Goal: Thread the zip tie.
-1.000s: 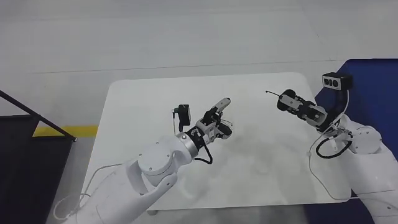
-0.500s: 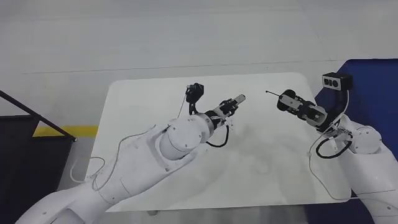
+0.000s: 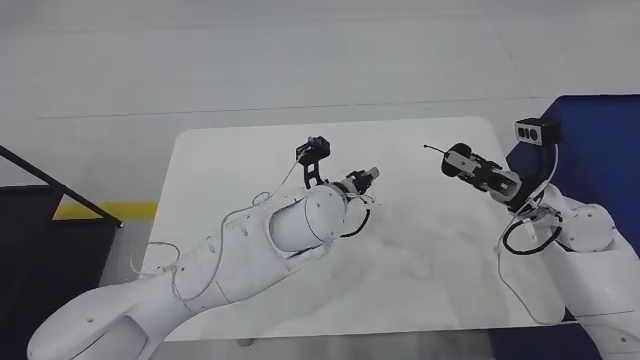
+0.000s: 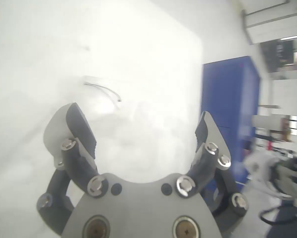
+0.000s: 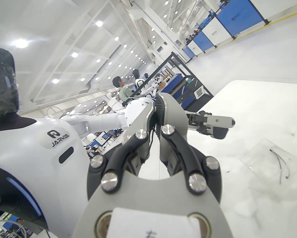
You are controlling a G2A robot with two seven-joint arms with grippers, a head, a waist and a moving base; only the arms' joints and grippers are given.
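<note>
My right gripper [image 3: 452, 156] hovers over the white table's [image 3: 430, 270] far right part, shut on a thin black zip tie [image 3: 432, 149] whose end pokes out toward the left arm. In the right wrist view the two fingers [image 5: 156, 105] are pressed flat together. My left gripper [image 3: 370, 174] sits near the table's middle, pointing toward the right one, open and holding nothing [image 4: 138, 115]. It also appears across the table as the left gripper [image 5: 213, 124]. A second black tie [image 5: 279, 160] lies on the table inside a clear plastic bag [image 5: 267, 154]; that second tie [image 4: 106, 92] lies just beyond the open left fingers.
A blue cabinet [image 3: 600, 145] stands just off the table's right edge. A black frame [image 3: 50, 185] stands on the floor to the left. The near half of the tabletop is bare white surface.
The left arm swung forward and rolled, carrying its gripper right, then slightly back toward the middle. The right gripper shifted only a little, still shut on its tie.
</note>
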